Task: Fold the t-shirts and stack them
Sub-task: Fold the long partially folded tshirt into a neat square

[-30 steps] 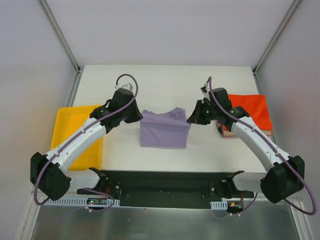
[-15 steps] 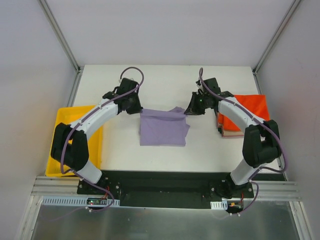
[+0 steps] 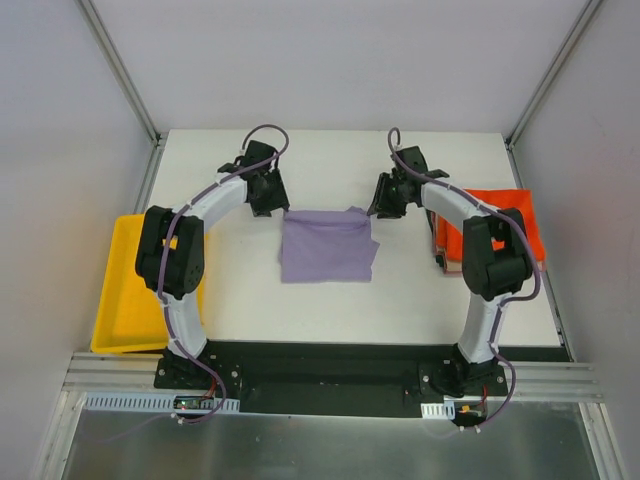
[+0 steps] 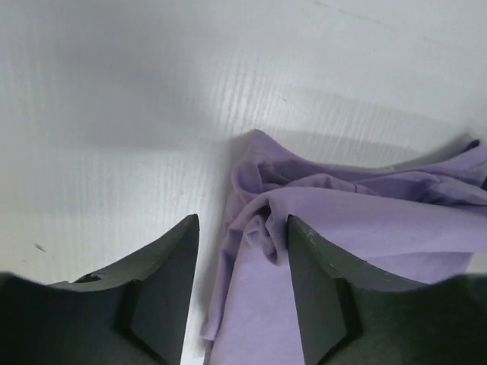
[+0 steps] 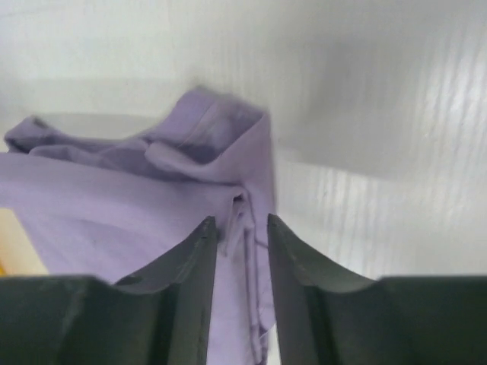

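The light purple t-shirt [image 3: 325, 247] lies folded into a rectangle in the middle of the table. My left gripper [image 3: 271, 203] stands at its far left corner, and my right gripper [image 3: 381, 206] at its far right corner. In the left wrist view the left gripper [image 4: 242, 222] is open, with the bunched purple corner [image 4: 365, 220] lying loose between the fingers. In the right wrist view the right gripper [image 5: 240, 220] is open a little over the folded edge of the purple cloth [image 5: 114, 198]. A bright orange-red folded t-shirt [image 3: 507, 222] tops a stack of tan and pink ones [image 3: 450, 264] at the right.
A yellow tray [image 3: 125, 295] sits at the table's left edge beside the left arm. Grey side walls and metal posts close in the table on both sides. The black base rail runs along the near edge.
Both arms have reached farther back with the shirt's far corners, laying the purple fold flat. Both pairs of jaws, shut on the corners before, now stand apart.
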You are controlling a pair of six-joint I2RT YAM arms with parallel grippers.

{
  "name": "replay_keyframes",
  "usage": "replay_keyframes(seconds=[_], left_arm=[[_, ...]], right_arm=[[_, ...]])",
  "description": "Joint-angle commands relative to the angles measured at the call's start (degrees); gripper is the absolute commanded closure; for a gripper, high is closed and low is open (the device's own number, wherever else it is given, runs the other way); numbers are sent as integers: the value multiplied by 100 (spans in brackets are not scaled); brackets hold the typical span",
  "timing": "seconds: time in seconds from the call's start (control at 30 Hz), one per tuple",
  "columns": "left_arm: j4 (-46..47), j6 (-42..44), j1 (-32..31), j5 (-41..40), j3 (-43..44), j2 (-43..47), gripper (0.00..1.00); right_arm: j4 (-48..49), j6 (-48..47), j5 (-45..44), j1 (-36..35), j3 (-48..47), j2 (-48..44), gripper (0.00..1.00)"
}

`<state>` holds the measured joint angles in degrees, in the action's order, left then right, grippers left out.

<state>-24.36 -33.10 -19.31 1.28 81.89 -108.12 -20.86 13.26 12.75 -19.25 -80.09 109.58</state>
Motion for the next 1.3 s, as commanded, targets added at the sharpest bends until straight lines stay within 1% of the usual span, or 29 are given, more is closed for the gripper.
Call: replay_keyframes(seconds=[0.0,0.03,0.13,0.17,0.23,0.3,0.37,0.43,0.57,0.67,0.8,0.9,0.97,1.07,1.13,1.23,1.27], left_arm=[[-104,164,182,100,415,106,40],[-87,172,182,153,398,220,1],[-78,146,182,390,215,658,1],[-34,120,182,504,74,808,1],[115,41,182,811,-268,1151,1],[544,-38,173,1285,-725,1476,1],[1123,-108,173,1821,-1216,1609,1],[1354,-205,173,2060,-1211,1452,1],[1652,-267,173,2570,-833,767,1],[1759,-302,173,2562,-473,231,1],[1856,-249,217,1842,-104,-471,1],[1856,-381,331,1867,20,-1008,1],[1856,-442,401,2121,12,-1263,1],[1865,-478,428,2306,-146,-1396,1],[1865,-478,419,2342,-287,-1265,1],[1865,-338,428,2263,-410,-801,1],[1873,-320,428,2211,-445,-573,1]], right_arm=[[-66,-235,-527,131,-743,134,57],[-171,-305,-554,132,-823,64,50],[-164,-429,-485,79,-588,-523,29],[-51,-464,-432,44,-377,-804,4],[274,-473,-82,9,210,-1305,4],[809,-412,602,-26,904,-1693,4],[1310,-263,1331,-97,1302,-1870,4],[1549,-183,1817,-202,1356,-1748,4],[1646,-165,2020,-404,962,-1098,4],[1665,-174,1828,-387,470,-395,4],[1664,-253,1205,-299,-189,483,4],[1656,-236,905,-264,-436,1029,4],[1594,-245,808,-264,-490,1275,4],[1533,-279,790,-264,-437,1382,4],[1480,-358,851,-264,-428,1286,4],[1199,-595,738,-299,-498,769,4],[1199,-701,563,-325,-420,332,4]])
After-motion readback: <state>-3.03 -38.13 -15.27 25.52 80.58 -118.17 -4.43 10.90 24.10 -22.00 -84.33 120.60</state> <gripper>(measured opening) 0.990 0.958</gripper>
